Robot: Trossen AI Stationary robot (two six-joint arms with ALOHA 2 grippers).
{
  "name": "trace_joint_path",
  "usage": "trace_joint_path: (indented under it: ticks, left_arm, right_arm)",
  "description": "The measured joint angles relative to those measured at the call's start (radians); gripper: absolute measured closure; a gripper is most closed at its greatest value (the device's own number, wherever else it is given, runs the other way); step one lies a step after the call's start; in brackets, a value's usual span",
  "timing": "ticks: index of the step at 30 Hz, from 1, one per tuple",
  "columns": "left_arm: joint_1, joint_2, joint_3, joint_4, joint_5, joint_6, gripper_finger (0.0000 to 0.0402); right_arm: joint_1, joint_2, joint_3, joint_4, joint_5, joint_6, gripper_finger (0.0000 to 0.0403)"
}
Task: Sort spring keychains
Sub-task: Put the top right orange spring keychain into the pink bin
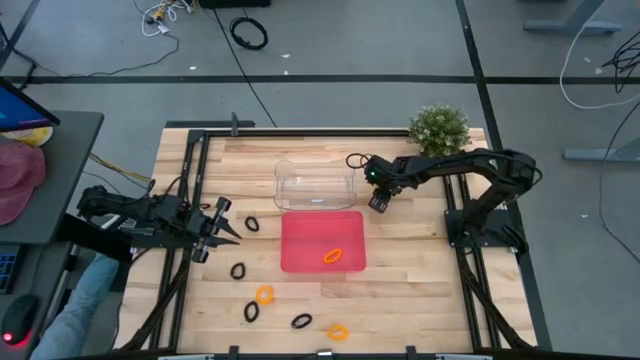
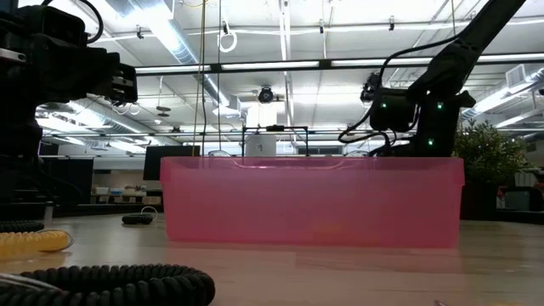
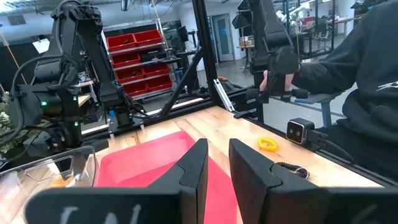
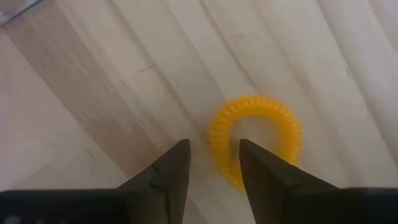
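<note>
Right arm, sorting orange from black.

Right gripper (image 4: 214, 144) hung over bare wood beside the clear tub (image 1: 315, 185), just past the far corner of the red tray (image 1: 300, 240). Fingers were set narrow and held nothing. Directly under them lay an orange keychain (image 4: 258, 146). One fingertip lined up over the loop's hollow and the other sat outside it, so the coil's wall on that side fell in the gap. The loop looked close to round from there, with no clear long axis. Height above it was slight.

Judgement: a straight drop and close should pinch that wall. The tray was the nearer bin, a short carry.

Left gripper (image 1: 215, 225) waited at the left edge of the table, fingers narrowly apart and empty, with a black keychain (image 1: 251, 225) just beside it.

One orange loop (image 1: 333, 256) already lay in the tray. Other loops were scattered on the near boards, an orange and a black one nearly touching.

Surface: pale wood planks, flat and clear around the target. A person in a dark sleeve (image 3: 367, 74) sat beyond the near edge of the table.
</note>
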Motion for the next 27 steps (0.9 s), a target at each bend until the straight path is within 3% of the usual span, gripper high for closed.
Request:
trace_joint_path:
  ticks: [6, 11, 17, 27]
  left_arm:
    - [0.000, 0.000, 0.000, 0.000, 0.000, 0.000, 0.0333]
    - [0.000, 0.000, 0.000, 0.000, 0.000, 0.000, 0.0333]
    - [0.000, 0.000, 0.000, 0.000, 0.000, 0.000, 0.0333]
    - [0.000, 0.000, 0.000, 0.000, 0.000, 0.000, 0.0333]
  right_arm:
    - [-0.008, 0.010, 0.001, -0.012, -0.030, -0.027, 0.0288]
    - [-0.009, 0.010, 0.003, -0.062, -0.088, -0.088, 0.0385]
    - [-0.010, -0.060, -0.007, -0.097, -0.069, -0.107, 0.0397]
    - [0.047, -0.345, -0.009, -0.106, -0.007, -0.077, 0.0399]
